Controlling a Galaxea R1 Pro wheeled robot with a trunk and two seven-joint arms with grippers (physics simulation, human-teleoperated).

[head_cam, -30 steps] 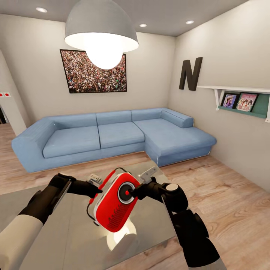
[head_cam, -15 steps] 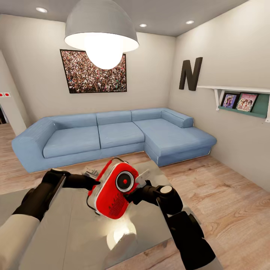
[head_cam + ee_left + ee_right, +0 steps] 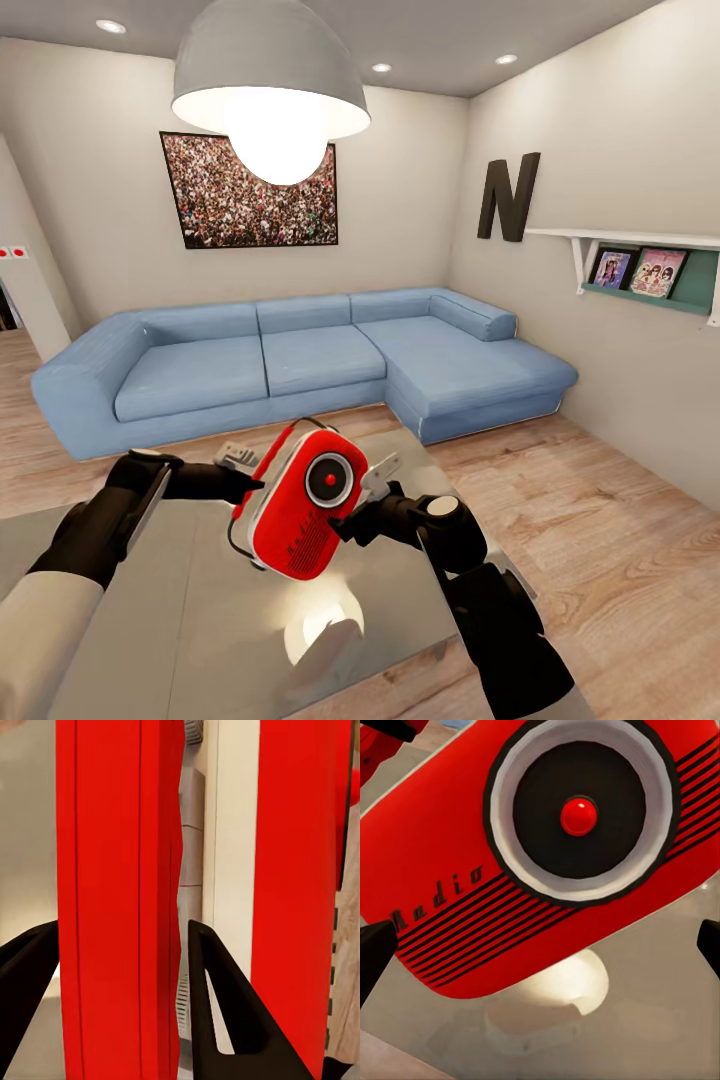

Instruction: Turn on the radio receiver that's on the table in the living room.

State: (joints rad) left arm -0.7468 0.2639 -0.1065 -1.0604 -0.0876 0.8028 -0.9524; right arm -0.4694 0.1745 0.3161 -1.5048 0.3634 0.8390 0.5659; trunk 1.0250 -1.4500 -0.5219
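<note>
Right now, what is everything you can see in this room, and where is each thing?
Red portable radio with round dial: one, held above the table.
Glossy grey coffee table: one, below the radio.
Blue L-shaped sofa: one, against the walls.
White pendant lamp: one, overhead.
Crowd picture: one, above the sofa.
Black letter N: one, right wall.
White wall shelf: one, holding two small pictures.
Left gripper: black, clamped on the radio's side.
Right gripper: black, open, before the radio's front.
</note>
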